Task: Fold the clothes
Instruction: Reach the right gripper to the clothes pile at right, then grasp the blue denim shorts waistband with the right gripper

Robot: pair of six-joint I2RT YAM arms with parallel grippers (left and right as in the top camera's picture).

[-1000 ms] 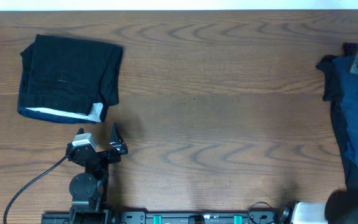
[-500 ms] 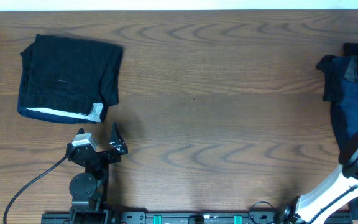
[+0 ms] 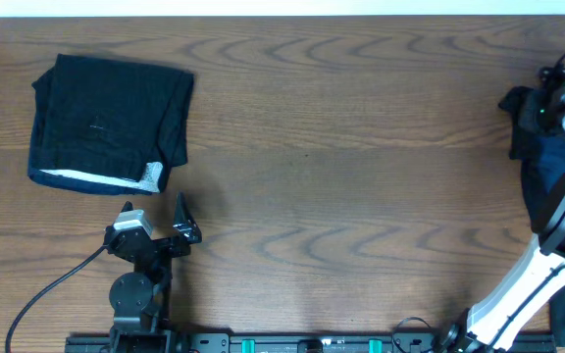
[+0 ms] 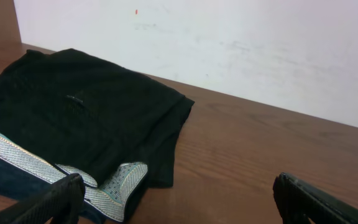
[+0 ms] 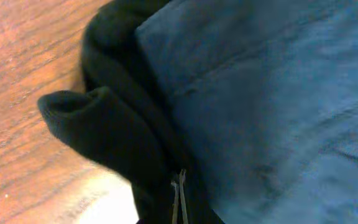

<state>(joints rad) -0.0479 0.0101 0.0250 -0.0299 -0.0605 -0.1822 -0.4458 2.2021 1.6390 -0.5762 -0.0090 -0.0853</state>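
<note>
Spread wide are the jaws of the left gripper [image 3: 185,222], and nothing is held between them. In the left wrist view its two dark fingertips [image 4: 48,202] are seen at the lower corners, well apart, with bare table [image 3: 361,147] between them. No cloth is touched by them.

The jaws of the right gripper [image 3: 549,98] are shut. Its wrist view is mostly filled by cloth at close range, and only a thin metallic sliver is seen at six o'clock. In the overhead view it is placed over the clothes heaped at three o'clock, at the table's right edge.

Two pieces are counted in that heap. A black cloth piece [image 5: 110,130] is bunched at the heap's ten o'clock side. A navy-blue piece [image 5: 278,93] is lapped against it and spread toward five o'clock.

One more garment is counted at ten o'clock of the overhead view: a folded black garment [image 3: 106,123], laid flat, with a white patterned edge [image 4: 17,162] shown along its near side. It lies near the left gripper, toward eleven o'clock of it, and apart from it. A small mark [image 4: 76,99] is seen on its top face, too small to be read.
</note>
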